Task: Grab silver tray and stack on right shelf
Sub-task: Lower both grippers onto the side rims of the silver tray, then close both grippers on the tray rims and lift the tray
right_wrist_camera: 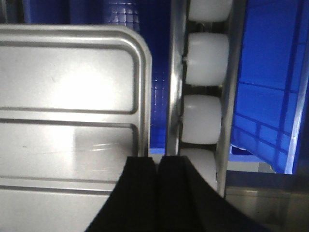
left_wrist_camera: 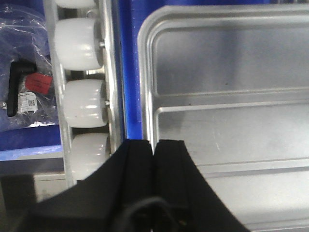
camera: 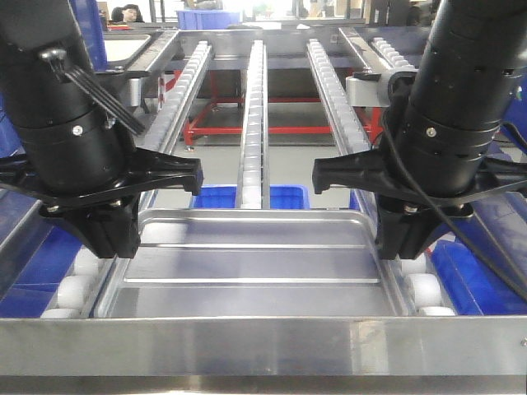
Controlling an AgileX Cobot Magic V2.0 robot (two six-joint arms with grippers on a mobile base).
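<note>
We grip shiny ribbed rectangular aluminium tray (camera: 255, 263), spanning between hands. Left hand (left_wrist_camera: 154, 144) pinched tight on side rim; right hand (right_wrist_camera: 157, 160) likewise. Tray already over steel-framed roller shelf (camera: 247, 350); seated or not, cannot tell. Remaining, we judge: settle, let go.

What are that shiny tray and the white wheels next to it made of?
The tray looks like bare metal, probably aluminium: silvery, shiny, with soft reflections and pressed ribs. The wheels beside it seem to be white plastic: smooth, opaque, slightly glossy.
</note>
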